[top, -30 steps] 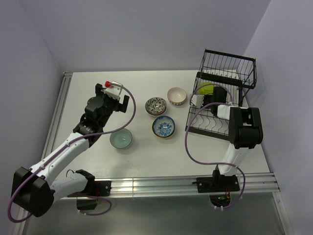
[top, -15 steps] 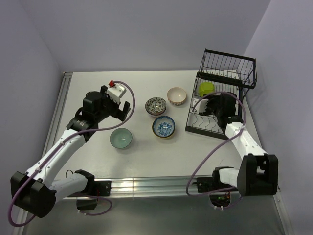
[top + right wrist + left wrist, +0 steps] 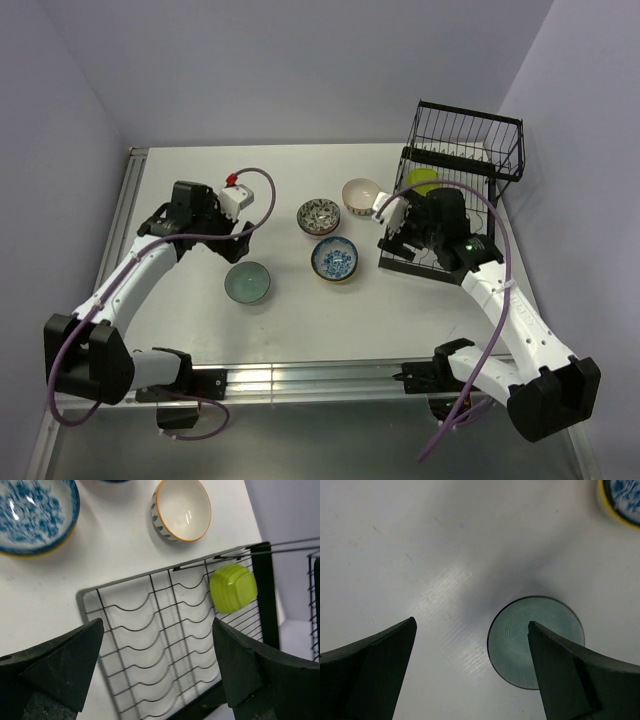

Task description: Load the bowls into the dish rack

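Four bowls sit on the table: pale teal (image 3: pixel 247 282), blue-and-white (image 3: pixel 334 259), dark floral (image 3: pixel 319 215) and cream-beige (image 3: pixel 361 195). The black wire dish rack (image 3: pixel 412 264) stands at the right, with a lime-green bowl-like piece (image 3: pixel 422 180) resting in it. My left gripper (image 3: pixel 228 240) hangs open above the table just behind the teal bowl (image 3: pixel 520 640), whose right part is hidden behind one finger. My right gripper (image 3: pixel 392 235) is open over the rack's curved slots (image 3: pixel 165 645), holding nothing, with the lime-green piece (image 3: pixel 233 587) beyond its right finger.
The rack's tall basket section (image 3: pixel 470 135) rises at the back right, close to the wall. The blue-and-white bowl (image 3: pixel 35 510) and cream bowl (image 3: pixel 181 510) lie just left of the rack's edge. A metal rail (image 3: pixel 380 375) runs along the near table edge.
My right gripper has opened and pulled back leftward from the lime-green piece, which stays in the rack. My left arm has moved toward the near table edge and tipped down beside the teal bowl.
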Robot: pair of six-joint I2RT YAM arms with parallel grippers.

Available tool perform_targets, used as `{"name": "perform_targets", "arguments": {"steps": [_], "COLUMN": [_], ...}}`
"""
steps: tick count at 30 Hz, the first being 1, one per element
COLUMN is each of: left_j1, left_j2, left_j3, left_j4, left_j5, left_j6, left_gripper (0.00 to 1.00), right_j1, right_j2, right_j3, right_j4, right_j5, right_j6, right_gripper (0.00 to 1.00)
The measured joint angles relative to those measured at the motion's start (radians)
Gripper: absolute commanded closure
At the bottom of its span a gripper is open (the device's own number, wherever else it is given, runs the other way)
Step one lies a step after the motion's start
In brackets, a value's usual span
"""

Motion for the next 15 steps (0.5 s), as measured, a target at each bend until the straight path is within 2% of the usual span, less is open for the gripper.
{"name": "perform_targets", "arguments": {"steps": [3, 15], "left_j1": [0.026, 0.034], "left_j2": [0.05, 0.201], "left_j3": [0.0, -0.042], "left_j4": [-0.062, -0.136], "left_j5": [0.001, 0.012], "left_j6": [0.07, 0.211], "left_gripper": [0.01, 0.25], "right_j1": [0.0, 0.0], "right_j2": [-0.004, 0.024], "right_j3": [0.039, 0.147], "right_j4": [-0.028, -0.09], "right_j5": [0.002, 0.019], "right_j6": [0.137, 0.463], "right_gripper": [0.02, 0.0]}}
